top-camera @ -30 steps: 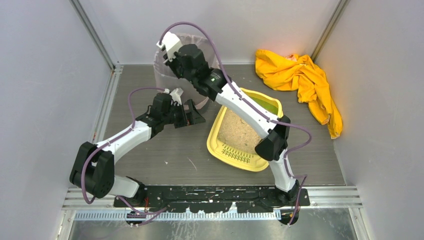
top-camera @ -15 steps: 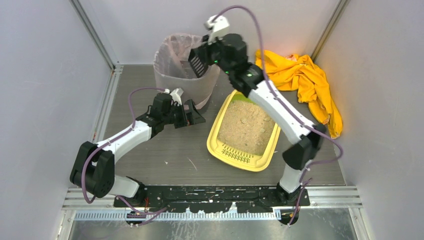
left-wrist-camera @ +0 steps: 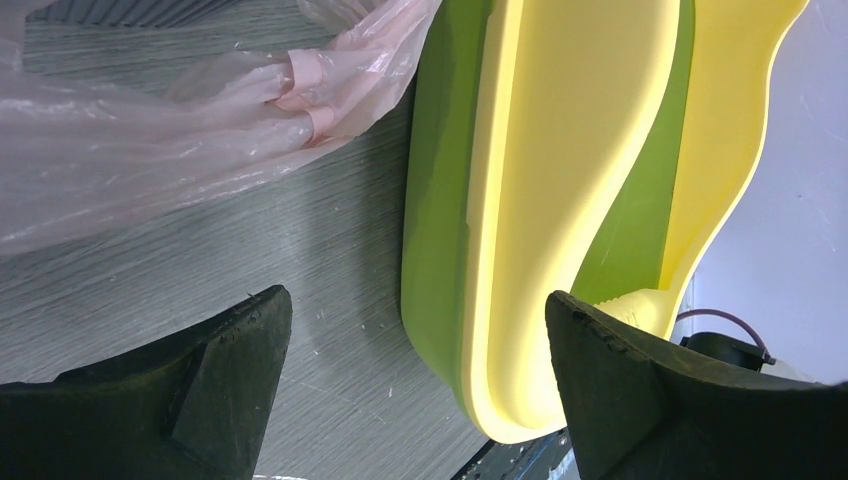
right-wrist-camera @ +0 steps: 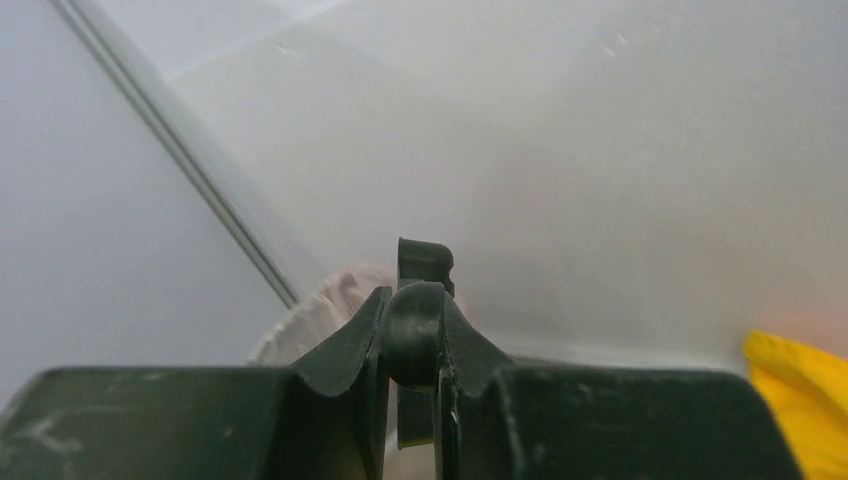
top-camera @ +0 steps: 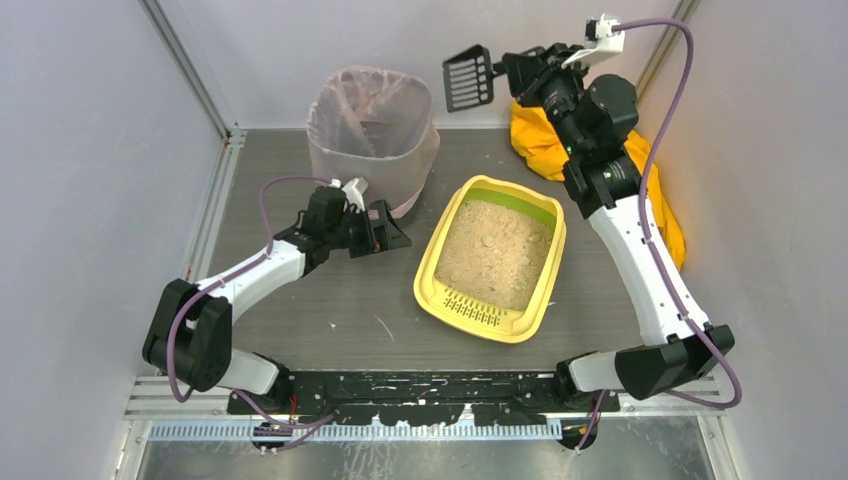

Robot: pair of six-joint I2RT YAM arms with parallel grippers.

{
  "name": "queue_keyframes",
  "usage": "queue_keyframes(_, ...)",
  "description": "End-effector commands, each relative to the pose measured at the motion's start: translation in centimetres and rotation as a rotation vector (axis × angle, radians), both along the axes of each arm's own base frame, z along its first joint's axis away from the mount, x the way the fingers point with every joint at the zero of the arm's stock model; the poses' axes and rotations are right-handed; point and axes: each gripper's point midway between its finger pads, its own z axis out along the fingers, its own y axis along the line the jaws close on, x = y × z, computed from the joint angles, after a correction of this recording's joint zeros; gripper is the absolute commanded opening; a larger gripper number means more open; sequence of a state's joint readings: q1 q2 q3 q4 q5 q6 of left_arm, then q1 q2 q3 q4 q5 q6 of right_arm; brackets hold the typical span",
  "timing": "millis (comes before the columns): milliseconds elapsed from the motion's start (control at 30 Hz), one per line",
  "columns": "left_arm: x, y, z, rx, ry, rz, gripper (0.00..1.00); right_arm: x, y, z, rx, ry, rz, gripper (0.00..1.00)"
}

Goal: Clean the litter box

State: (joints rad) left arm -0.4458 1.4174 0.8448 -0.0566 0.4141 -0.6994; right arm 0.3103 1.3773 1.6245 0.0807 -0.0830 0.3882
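The yellow litter box [top-camera: 430, 276], green inside its far rim and filled with beige litter, lies mid-table. In the left wrist view its green and yellow outer wall [left-wrist-camera: 560, 180] fills the right half. My left gripper [top-camera: 392, 232] hovers open just left of the box's far left corner, nothing between its fingers [left-wrist-camera: 240, 340]. My right gripper [top-camera: 515, 70] is raised high near the back wall, shut on the handle of a black slotted scoop [top-camera: 466, 78]. The scoop's head points left and is edge-on in the right wrist view [right-wrist-camera: 425, 262].
A tall bin lined with a translucent pinkish bag [top-camera: 372, 130] stands at the back, left of the box; its bag [left-wrist-camera: 150, 140] bulges close to my left fingers. A crumpled yellow cloth [top-camera: 655, 195] lies at the back right under the right arm. Grey walls close in on three sides.
The right arm has swung from above the bin to the right and upward, carrying the scoop toward the back wall. The left arm and the litter box have stayed put.
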Motion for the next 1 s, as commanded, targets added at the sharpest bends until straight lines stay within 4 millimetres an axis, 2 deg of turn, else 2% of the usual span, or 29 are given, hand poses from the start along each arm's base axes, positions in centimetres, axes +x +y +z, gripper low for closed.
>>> queue_keyframes(0,0.8,-0.8,1.9,-0.037,-0.054,-0.012,0.97,-1.8,-4.1,-3.8,-0.095,0.163,-0.186,0.01)
queue_keyframes(67,1.0,-0.9,1.6,-0.034,-0.040,-0.011,0.97,-2.9,-5.8,-6.9,-0.126,0.245,-0.253,0.01)
queue_keyframes(133,1.0,-1.0,1.2,-0.034,-0.029,-0.014,0.96,-3.5,-7.0,-11.2,-0.153,0.316,-0.305,0.01)
queue_keyframes(167,1.1,-1.1,1.0,-0.035,-0.026,-0.015,0.97,-3.9,-7.4,-12.0,-0.156,0.328,-0.324,0.01)
queue_keyframes(200,1.1,-1.1,0.9,-0.034,-0.022,-0.017,0.97,-4.1,-7.9,-14.4,-0.176,0.371,-0.341,0.01)
queue_keyframes(233,1.1,-1.1,0.8,-0.033,-0.020,-0.017,0.96,-4.5,-8.2,-15.8,-0.186,0.397,-0.354,0.01)
queue_keyframes(267,1.2,-1.1,0.7,-0.033,-0.018,-0.018,0.97,-4.8,-8.4,-16.4,-0.187,0.404,-0.357,0.01)
queue_keyframes(400,1.2,-1.3,0.5,-0.037,-0.013,-0.020,0.96,-5.1,-9.2,-21.2,-0.239,0.510,-0.395,0.01)
queue_keyframes(567,1.0,-1.2,0.9,-0.041,-0.019,-0.021,0.96,-4.9,-8.5,-28.0,-0.253,0.646,-0.372,0.01)
queue_keyframes(667,1.1,-0.9,1.1,-0.032,-0.036,-0.012,0.96,-4.5,-8.5,-30.3,-0.269,0.684,-0.383,0.01)
queue_keyframes(967,1.2,-1.2,0.4,-0.029,-0.016,-0.020,0.96,-3.2,-8.9,-32.3,-0.309,0.713,-0.424,0.01)
